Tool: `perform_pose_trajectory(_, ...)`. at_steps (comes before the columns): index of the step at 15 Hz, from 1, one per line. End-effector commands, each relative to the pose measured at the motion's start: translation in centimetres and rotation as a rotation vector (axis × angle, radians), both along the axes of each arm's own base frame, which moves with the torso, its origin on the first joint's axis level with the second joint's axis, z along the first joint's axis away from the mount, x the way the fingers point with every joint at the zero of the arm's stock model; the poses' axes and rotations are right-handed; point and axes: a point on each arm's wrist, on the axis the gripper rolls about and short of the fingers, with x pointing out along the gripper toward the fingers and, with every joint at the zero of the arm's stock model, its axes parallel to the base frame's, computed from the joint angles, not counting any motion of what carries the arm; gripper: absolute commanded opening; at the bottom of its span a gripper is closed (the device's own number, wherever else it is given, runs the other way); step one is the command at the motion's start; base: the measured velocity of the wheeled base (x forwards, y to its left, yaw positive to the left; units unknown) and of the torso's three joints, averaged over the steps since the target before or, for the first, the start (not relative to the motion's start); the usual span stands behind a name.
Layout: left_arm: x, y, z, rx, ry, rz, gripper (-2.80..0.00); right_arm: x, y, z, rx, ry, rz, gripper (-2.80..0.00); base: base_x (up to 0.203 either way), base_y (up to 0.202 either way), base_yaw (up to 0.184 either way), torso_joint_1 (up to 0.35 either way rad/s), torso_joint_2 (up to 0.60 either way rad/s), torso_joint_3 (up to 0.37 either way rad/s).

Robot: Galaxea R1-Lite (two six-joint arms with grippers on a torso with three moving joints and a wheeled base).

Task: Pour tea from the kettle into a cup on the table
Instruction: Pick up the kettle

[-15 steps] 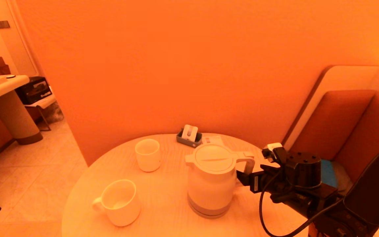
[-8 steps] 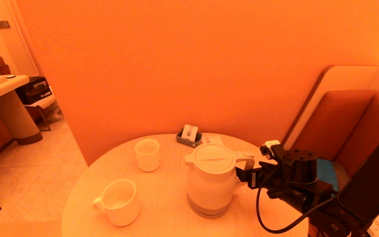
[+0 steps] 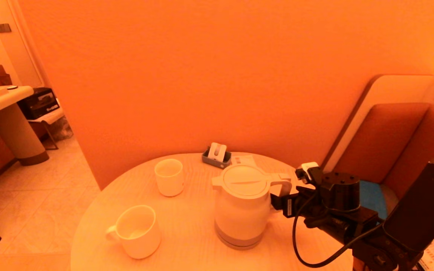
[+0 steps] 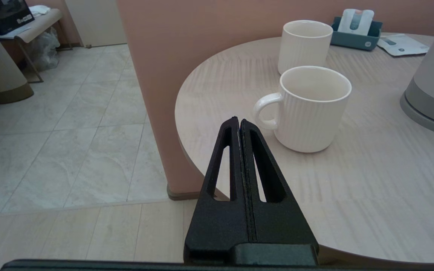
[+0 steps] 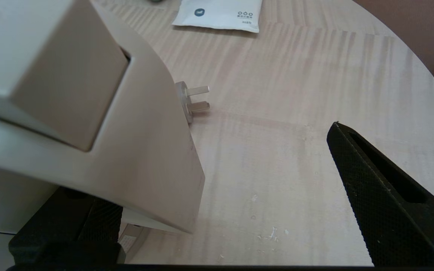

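Observation:
The white kettle [image 3: 242, 210] stands upright right of the middle of the round pale wood table [image 3: 187, 241], spout to the left, loop handle [image 5: 89, 113] to the right. My right gripper [image 3: 281, 201] is open at that handle: one finger [image 5: 66, 226] lies close behind it, the other finger [image 5: 382, 195] stands far off it. The plain white cup [image 3: 168, 177] is at the back left, upright. Off the table's left edge, my left gripper [image 4: 239, 124] is shut on nothing and pointing at the table; it is out of the head view.
A wider white mug [image 3: 138, 230] with a side handle stands front left. A small grey tray [image 3: 216, 156] with sachets sits at the back edge, a flat sachet [image 5: 219, 13] beside it. A power plug [image 5: 192, 99] lies behind the kettle's handle. An upholstered bench [image 3: 390, 143] is to the right.
My right arm has crept a little to the left, bringing its open fingers closer in at the kettle's handle. Kettle, cup and mug have not moved.

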Motion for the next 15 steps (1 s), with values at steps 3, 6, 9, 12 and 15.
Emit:
perform_pose_trajectory(3,0.00,0.00,0.00,0.000,0.000,-0.001,-2.80,0.04,-0.02,0.12,0.002,-0.009,-0.003,0.00,0.000,0.000,0.000,0.000,0.00,0.000)
perform_pose_trajectory(6,0.00,0.00,0.00,0.000,0.000,0.001,-2.80,0.02,-0.04,0.26,0.002,-0.014,-0.008,0.00,0.000,0.000,0.000,0.000,0.00,0.000)
perform_pose_trajectory(9,0.00,0.00,0.00,0.000,0.000,0.001,-2.80,-0.01,-0.05,0.20,-0.002,-0.013,-0.016,0.00,0.000,0.000,0.000,0.000,0.00,0.000)
perform_pose_trajectory(12,0.00,0.00,0.00,0.000,0.000,0.000,-2.80,0.05,-0.10,0.21,-0.011,-0.017,-0.035,0.00,0.000,0.000,0.000,0.000,0.00,0.000)
perform_pose_trajectory(15,0.00,0.00,0.00,0.000,0.000,0.001,-2.80,0.03,-0.06,0.21,-0.011,-0.017,-0.033,0.00,0.000,0.000,0.000,0.000,0.00,0.000)
